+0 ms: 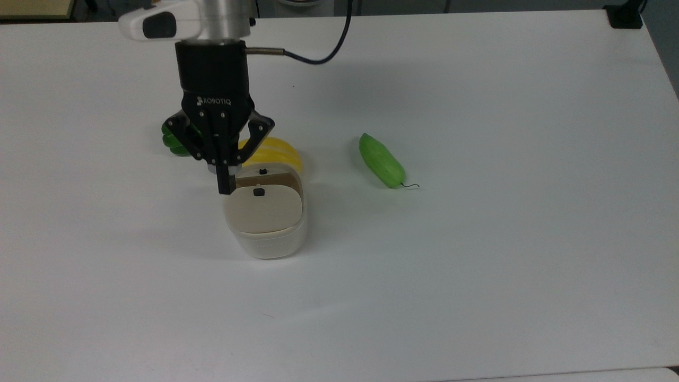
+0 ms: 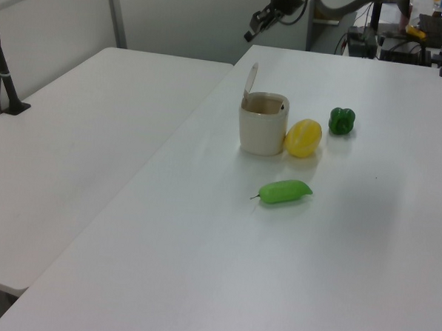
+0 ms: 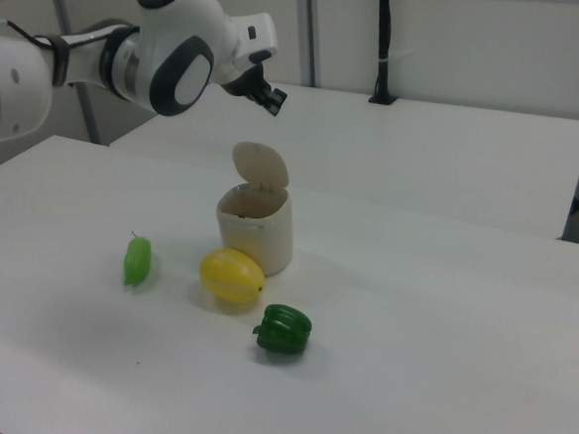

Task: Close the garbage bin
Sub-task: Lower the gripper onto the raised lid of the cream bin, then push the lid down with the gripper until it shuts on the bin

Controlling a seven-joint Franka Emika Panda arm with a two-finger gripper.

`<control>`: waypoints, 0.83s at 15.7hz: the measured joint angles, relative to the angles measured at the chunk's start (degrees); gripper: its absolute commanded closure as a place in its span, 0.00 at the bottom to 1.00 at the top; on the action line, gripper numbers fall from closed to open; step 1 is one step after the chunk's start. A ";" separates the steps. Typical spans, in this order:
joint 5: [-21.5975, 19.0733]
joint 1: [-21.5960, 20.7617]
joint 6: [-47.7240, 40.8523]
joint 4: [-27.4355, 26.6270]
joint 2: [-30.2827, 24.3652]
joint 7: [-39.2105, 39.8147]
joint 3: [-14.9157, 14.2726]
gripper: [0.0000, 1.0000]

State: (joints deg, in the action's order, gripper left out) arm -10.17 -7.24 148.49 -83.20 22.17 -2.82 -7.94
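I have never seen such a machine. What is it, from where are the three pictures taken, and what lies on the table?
It is a robot arm ending in a black gripper; its jaws are shut and hold nothing. The top view looks down on the white table; the left and right views look from opposite sides. On the table stand a small cream-white plastic bin with its beige lid raised, a yellow melon-shaped toy touching it, a dark green toy pepper and a light green toy cucumber. The gripper hangs high near the lid.
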 measured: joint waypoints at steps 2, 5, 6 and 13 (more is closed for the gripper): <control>0.00 -0.03 3.43 0.06 1.60 0.00 0.00 1.00; 0.00 -0.09 4.12 0.25 3.34 0.03 0.13 1.00; 0.00 -0.34 4.12 0.31 3.80 0.44 0.32 1.00; -0.01 -1.07 -6.12 0.54 4.22 3.97 0.61 1.00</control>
State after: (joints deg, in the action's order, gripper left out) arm -10.18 -8.31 142.37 -82.66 26.39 1.15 -7.34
